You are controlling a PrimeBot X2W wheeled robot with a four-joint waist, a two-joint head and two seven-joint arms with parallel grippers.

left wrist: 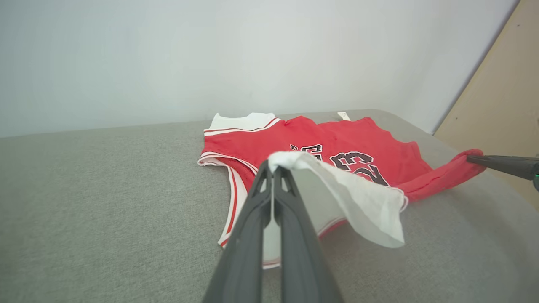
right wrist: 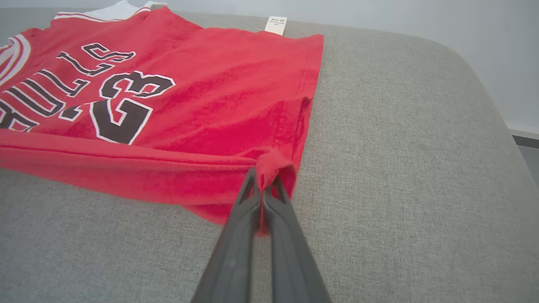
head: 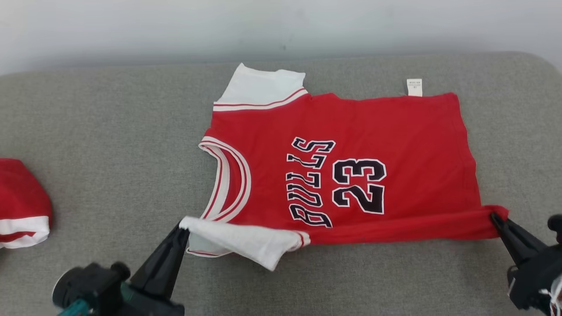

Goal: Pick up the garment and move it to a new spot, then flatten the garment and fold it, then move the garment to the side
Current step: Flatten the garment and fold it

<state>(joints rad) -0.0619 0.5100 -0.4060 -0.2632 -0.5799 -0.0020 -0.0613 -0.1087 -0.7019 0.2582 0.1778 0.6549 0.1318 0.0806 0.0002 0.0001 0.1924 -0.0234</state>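
The garment (head: 360,131) is a red jersey with white sleeves and black "BULLS 23" print, lying flat on the grey cushion with its neck toward the left. My left gripper (head: 181,227) is shut on the near white sleeve (left wrist: 362,202), lifted off the cushion. My right gripper (head: 494,216) is shut on the near hem corner (right wrist: 269,166), also raised. The near edge of the jersey (head: 395,228) is pulled taut between them. In the left wrist view the right gripper's fingers (left wrist: 501,162) show at the far right, shut on the red corner.
The grey cushion (head: 109,131) runs across the whole view, with a pale wall behind it. Another red and white garment (head: 22,206) lies at the left edge. A white label (head: 414,87) sticks out at the jersey's far edge. A tan board (left wrist: 497,101) stands at the right.
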